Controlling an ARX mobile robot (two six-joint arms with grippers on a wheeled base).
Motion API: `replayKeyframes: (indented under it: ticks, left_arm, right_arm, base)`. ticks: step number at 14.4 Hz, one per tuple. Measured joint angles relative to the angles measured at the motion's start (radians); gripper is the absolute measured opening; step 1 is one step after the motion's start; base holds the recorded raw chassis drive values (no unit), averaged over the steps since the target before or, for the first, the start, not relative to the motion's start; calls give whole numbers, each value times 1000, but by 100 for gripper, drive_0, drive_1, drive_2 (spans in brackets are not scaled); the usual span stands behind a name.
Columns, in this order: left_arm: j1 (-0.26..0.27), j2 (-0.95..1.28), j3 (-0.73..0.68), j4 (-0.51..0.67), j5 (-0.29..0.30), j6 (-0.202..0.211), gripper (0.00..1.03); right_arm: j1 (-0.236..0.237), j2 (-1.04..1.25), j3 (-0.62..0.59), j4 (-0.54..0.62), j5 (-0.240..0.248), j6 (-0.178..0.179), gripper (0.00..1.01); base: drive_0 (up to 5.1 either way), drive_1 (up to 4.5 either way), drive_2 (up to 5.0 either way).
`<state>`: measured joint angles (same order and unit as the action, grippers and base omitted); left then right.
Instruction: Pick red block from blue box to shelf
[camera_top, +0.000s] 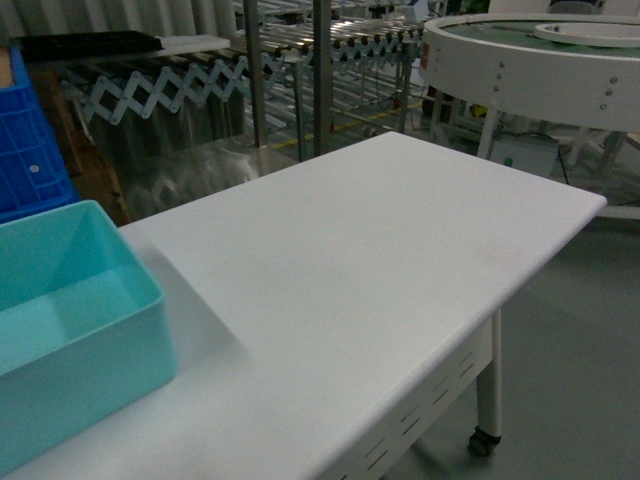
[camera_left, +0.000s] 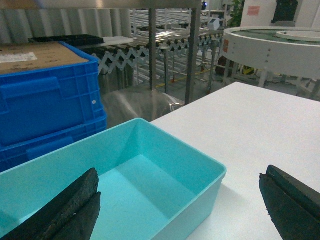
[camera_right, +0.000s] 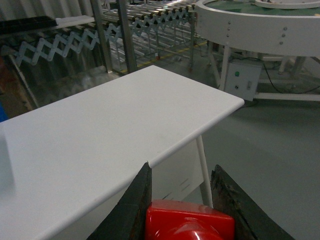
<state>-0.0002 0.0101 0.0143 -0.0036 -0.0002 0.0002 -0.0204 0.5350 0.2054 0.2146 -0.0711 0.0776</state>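
Red block held in the right pincer, clear of the blue box, with the shelf yet to reach.

At the bottom of the right wrist view the right pincer (camera_right: 187, 200) is clamped on the red block (camera_right: 189, 222), hanging past the near edge of the white bench (camera_right: 115, 125). The left pincer (camera_left: 182, 200) stands wide apart at the lower edge of its view, over the blue box (camera_left: 200, 165), which looks empty where visible. The steel shelf (camera_top: 320, 60) stands in the upper middle of the head view, behind the bench. The likely trouble: little of the block shows between the fingers, so a shallow hold could slip over the floor, and a low carry could clip the bench edge or a shelf upright.
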Motion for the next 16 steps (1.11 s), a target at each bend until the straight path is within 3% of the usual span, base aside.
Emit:
replayKeyframes:
  ticks: [4, 16]
  left_arm:
    - [0, 0, 0, 0, -1, 0, 98]
    - [-1, 0, 0, 0, 0, 0, 98]
  right_arm:
    - [1, 0, 0, 2, -1, 0, 28]
    - [0, 0, 0, 2, 0, 0, 28]
  base:
    - [-158, -158, -158]
    - [153, -106, -513]
